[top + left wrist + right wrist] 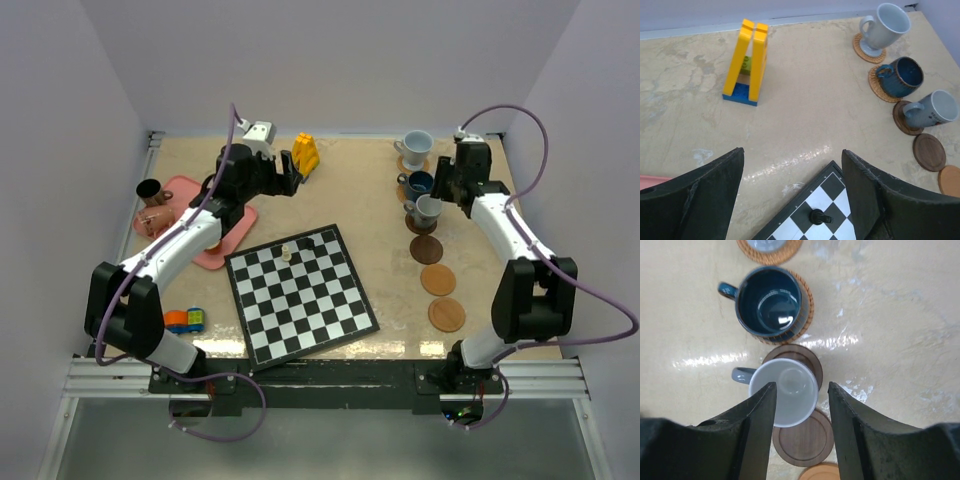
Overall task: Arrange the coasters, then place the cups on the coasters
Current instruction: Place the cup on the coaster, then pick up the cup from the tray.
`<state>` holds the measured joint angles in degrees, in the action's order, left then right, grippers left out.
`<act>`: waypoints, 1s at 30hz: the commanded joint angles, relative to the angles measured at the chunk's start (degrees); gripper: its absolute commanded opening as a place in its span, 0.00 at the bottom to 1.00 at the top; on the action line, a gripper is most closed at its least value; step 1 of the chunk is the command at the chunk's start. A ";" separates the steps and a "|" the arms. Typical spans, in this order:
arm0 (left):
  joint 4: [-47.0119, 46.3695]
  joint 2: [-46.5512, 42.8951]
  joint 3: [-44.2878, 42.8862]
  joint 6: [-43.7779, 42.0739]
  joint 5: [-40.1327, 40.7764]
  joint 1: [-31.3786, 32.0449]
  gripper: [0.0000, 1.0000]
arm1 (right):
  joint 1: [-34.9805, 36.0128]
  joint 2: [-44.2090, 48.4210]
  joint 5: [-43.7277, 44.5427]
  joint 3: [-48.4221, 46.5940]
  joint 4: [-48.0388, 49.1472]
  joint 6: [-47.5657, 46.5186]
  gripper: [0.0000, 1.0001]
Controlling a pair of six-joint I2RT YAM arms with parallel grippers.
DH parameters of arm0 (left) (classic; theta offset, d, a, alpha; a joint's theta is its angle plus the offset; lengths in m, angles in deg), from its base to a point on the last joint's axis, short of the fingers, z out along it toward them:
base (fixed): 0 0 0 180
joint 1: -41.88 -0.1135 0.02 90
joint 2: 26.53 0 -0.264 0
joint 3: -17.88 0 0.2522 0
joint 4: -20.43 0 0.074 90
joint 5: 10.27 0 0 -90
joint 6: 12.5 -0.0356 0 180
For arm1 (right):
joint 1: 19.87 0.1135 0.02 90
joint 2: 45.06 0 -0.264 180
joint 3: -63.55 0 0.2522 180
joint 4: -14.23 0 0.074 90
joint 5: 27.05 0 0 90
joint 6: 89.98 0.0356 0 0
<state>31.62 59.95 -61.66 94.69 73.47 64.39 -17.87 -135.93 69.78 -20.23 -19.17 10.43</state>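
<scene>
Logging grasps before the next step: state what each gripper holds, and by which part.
Nothing is held. The left gripper is open, nothing between its fingers. The right gripper, also open, is near the grey cup's rim, fingers clear of the wall.

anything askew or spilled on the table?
Black-and-white chessboard lies rotated askew on the beige table, one corner near its front edge. Coppery pink cup on the pink tray may lie on its side; too small to confirm. No spills visible.

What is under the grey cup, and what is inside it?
A dark brown coaster lies under the grey cup. Only part of the coaster's edge shows; the cup covers the rest. The inside of the cup looks empty.
</scene>
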 commanded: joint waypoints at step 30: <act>21.11 1.84 -0.23 -10.25 -11.99 -55.10 0.84 | 0.29 10.36 -6.66 -6.89 8.04 -0.13 0.51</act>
<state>53.19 58.42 -63.15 86.30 69.51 13.83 -17.67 -125.48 64.25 -24.57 -13.55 10.91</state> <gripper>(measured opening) 0.840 0.510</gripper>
